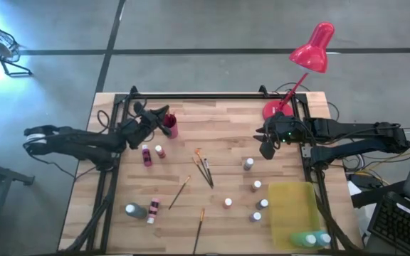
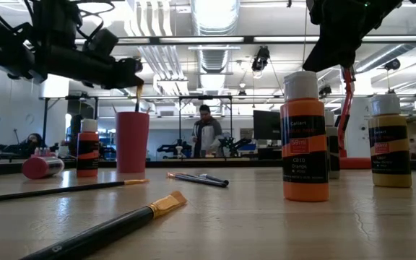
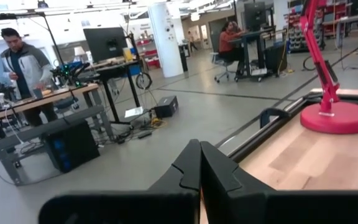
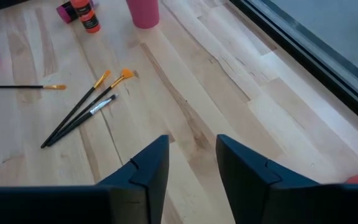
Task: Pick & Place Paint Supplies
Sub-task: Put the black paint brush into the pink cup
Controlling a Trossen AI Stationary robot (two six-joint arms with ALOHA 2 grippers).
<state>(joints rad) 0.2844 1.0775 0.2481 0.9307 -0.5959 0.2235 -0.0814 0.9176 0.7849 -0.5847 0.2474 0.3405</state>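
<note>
Red lamp [image 1: 310, 57] behind right claw [image 1: 267, 149]

Two dark, jointed robot arms w/ black cabling; right hand [image 1: 267, 148] has angular black fingers, small green light.
</note>
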